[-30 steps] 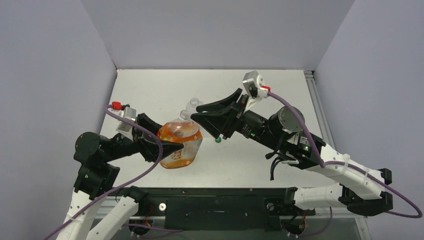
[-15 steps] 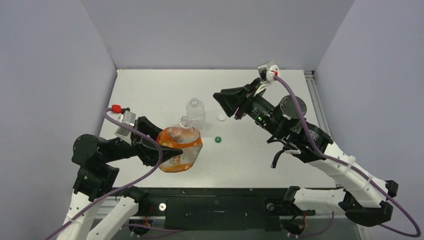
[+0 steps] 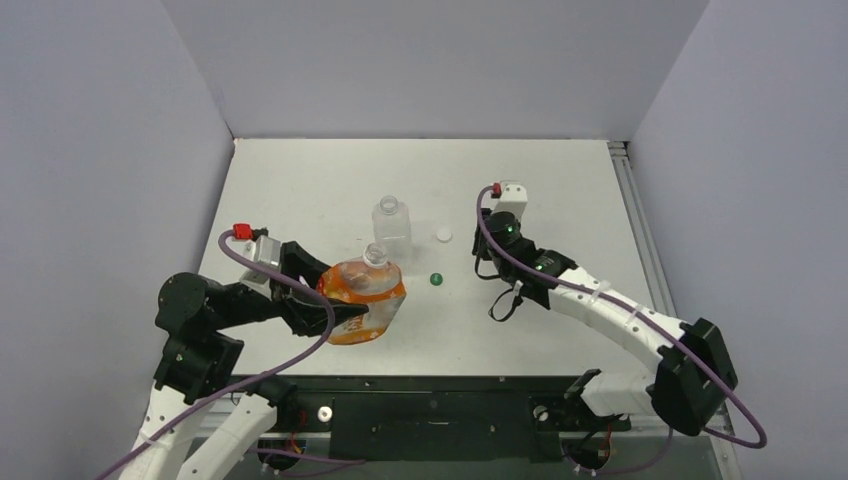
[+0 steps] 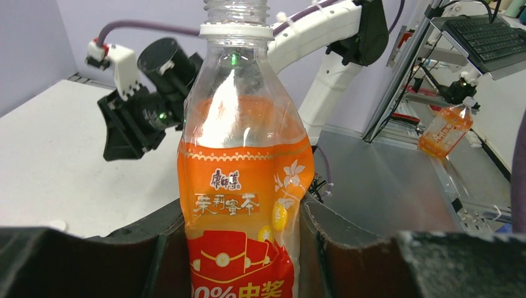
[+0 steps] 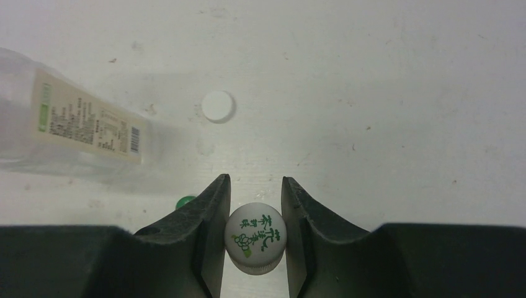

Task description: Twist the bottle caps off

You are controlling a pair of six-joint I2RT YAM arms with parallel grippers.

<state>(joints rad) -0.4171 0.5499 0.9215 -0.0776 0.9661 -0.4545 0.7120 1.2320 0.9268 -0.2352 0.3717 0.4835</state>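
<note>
- Toward the near edge of the desk [image 3: 300, 180], left of its middle, the orange bottle [image 3: 365, 300] is held upright in the air.
- The left gripper [image 4: 239, 254] is clenched on the bottle's labelled lower body. One black finger presses each side, and the fingers [image 4: 155, 248] reach it from the left edge of the desk.
- The bottle's threaded neck [image 4: 237, 9] is uncapped, with a white collar ring [image 4: 236, 30] just below the threads.
- About the middle of the desk the clear bottle [image 3: 392, 222] stands upright, just beyond the orange bottle. From above its mouth looks open. The right wrist view shows its white label [image 5: 93, 121].
- A plain white cap [image 3: 443, 235] lies flat on the desk just right of the clear bottle, apart from it.
- The green cap [image 3: 436, 279] lies nearer the near edge, between the orange bottle and the right arm, touching neither. In the right wrist view only a sliver of it shows beside one finger.
- The right gripper [image 5: 254, 186] points down at a slant over the desk, right of the middle.
- Its fingers grasp a printed white cap [image 5: 255, 239] by the rim, with the green-printed top facing the wrist camera. That cap is held clear of the desk.
</note>
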